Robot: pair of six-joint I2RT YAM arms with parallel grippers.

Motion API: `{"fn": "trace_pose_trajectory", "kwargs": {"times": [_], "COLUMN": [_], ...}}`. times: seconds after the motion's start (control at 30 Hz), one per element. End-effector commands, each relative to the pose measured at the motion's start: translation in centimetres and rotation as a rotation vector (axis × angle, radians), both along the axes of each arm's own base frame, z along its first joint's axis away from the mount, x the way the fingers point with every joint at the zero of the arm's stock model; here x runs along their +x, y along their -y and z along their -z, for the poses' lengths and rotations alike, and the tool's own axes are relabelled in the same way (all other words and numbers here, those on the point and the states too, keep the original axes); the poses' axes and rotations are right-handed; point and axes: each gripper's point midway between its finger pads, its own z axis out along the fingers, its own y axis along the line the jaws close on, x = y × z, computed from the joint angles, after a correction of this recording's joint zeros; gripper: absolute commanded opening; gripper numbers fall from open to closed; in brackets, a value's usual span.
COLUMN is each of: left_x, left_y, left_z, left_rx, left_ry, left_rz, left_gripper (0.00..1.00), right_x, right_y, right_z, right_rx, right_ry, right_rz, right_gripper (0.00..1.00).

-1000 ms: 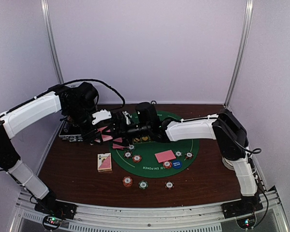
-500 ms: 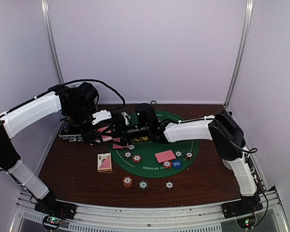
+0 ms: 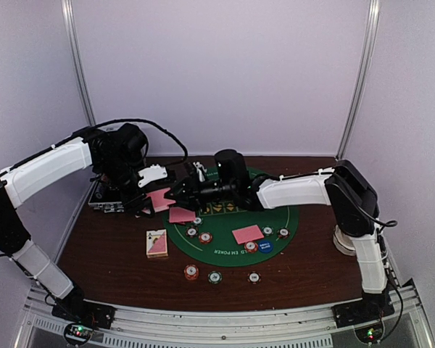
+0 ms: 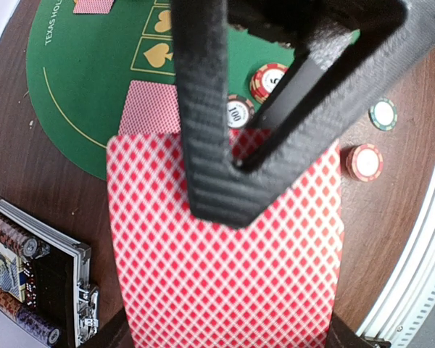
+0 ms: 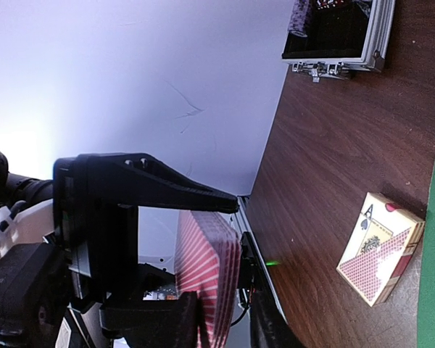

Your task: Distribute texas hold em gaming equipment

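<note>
My left gripper (image 3: 143, 197) is shut on a deck of red-backed playing cards (image 3: 159, 197), held above the mat's left edge; the deck (image 4: 225, 268) fills the left wrist view. My right gripper (image 3: 180, 193) reaches across from the right. One of its black fingers (image 4: 210, 145) lies on the deck's top card, and in the right wrist view its jaws (image 5: 212, 254) are still closing at the deck's end. Two single cards (image 3: 181, 214) (image 3: 247, 234) lie face down on the green mat (image 3: 290, 217). Striped chips (image 3: 205, 237) and a blue disc (image 3: 265, 246) also sit there.
A red chip (image 3: 191, 272), a green chip (image 3: 214, 276) and a white chip (image 3: 254, 277) lie on the wood in front of the mat. A card box (image 3: 156, 243) lies left of the mat. The open silver-edged case (image 3: 105, 199) with stacked chips stands at the far left.
My right gripper has narrowed its jaws onto the deck's top and drawn slightly right, showing more of the red deck. The left arm has held still.
</note>
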Motion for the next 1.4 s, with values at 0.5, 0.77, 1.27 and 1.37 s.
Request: {"fn": "trace_pose_trajectory", "kwargs": {"times": [0.5,0.77,1.27,1.37], "left_x": [0.3,0.2,0.2,0.3], "left_y": [-0.6,-1.0,-0.7,-0.7], "left_z": [-0.6,-0.2,-0.1,-0.1], "left_rx": [0.005,0.026,0.02,0.02], "left_ry": [0.033,0.031,0.016,0.016], "left_rz": [-0.018,-0.018,-0.013,-0.011], "left_gripper": [0.0,0.0,0.0,0.0], "right_x": [2.1,8.4,23.1,24.2], "right_y": [4.1,10.3,18.3,18.6], "right_z": [-4.2,-2.0,6.5,8.0], "right_rx": [0.157,-0.001,-0.44,-0.467], "right_ry": [-0.074,-0.026,0.129,0.133], "right_rz": [0.068,0.194,0.386,0.397], "right_gripper": [0.0,0.0,0.0,0.0]}}
